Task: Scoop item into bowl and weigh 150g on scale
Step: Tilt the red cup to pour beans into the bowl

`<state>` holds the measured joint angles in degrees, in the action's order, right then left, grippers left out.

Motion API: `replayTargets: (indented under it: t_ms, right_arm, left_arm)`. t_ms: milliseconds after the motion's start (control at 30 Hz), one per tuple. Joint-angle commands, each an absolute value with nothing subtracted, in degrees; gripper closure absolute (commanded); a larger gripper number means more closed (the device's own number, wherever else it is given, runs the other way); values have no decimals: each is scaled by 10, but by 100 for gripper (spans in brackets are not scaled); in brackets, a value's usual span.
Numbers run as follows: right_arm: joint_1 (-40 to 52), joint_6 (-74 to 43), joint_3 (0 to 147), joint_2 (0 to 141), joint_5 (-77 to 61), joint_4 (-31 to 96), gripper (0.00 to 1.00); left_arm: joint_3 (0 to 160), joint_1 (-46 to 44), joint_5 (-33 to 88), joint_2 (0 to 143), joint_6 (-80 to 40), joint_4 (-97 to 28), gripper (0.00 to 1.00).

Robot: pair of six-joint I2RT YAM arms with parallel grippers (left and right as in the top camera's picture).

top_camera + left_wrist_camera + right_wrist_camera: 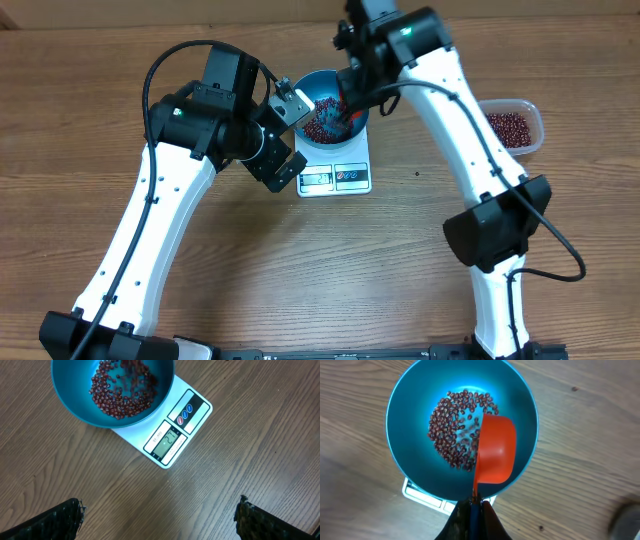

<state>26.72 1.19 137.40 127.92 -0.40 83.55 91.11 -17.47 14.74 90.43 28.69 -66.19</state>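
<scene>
You have left gripper (160,515) spread wide, holding nothing, above bare tabletop (330,270) near scale (175,435). Display digits too small to read. Blue bowl (405,420) stands on scale, beans (447,425) heaped inside, some blurred, perhaps falling. Right gripper (472,515) clamps handle of red scoop (495,450) over bowl. Farther right, clear tub (530,110) with more beans.

Beans (452,430) lie in the bowl (405,462) atop the scale (172,440), scoop (495,450) over them, tub (536,112) to its right.

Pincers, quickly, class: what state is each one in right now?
Left pincer: open, holding nothing.
Right pincer: closed on the red scoop, over the blue bowl.
</scene>
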Motion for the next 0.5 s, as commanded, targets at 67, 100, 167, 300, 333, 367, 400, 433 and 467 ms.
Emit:
replayTargets:
  t_ms: [67, 100, 167, 300, 333, 367, 400, 433, 467]
  right_arm:
    - [276, -3, 1393, 1279, 58, 825, 96]
    - [277, -4, 1393, 1279, 58, 825, 96]
    - [277, -7, 1393, 1279, 57, 824, 96]
    - [286, -6, 1393, 1279, 58, 823, 96]
    - [289, -6, 1393, 1279, 58, 822, 96]
    - [292, -6, 1393, 1279, 60, 821, 96]
    - [293, -6, 1393, 1279, 63, 820, 96]
    - [294, -6, 1393, 1279, 65, 818, 96]
    - [295, -6, 1393, 1279, 68, 816, 96]
  left_arm:
    - [908, -173, 148, 908, 296, -662, 0]
    - [908, -173, 148, 908, 296, -662, 0]
    - [908, -173, 148, 908, 296, -662, 0]
    - [908, -173, 148, 908, 296, -662, 1]
    - [908, -173, 148, 908, 296, -662, 0]
    - [908, -173, 148, 908, 296, -662, 1]
    - [908, -173, 148, 908, 296, -662, 0]
    - [908, -173, 148, 908, 296, -662, 0]
    - [908, -173, 148, 908, 296, -662, 1]
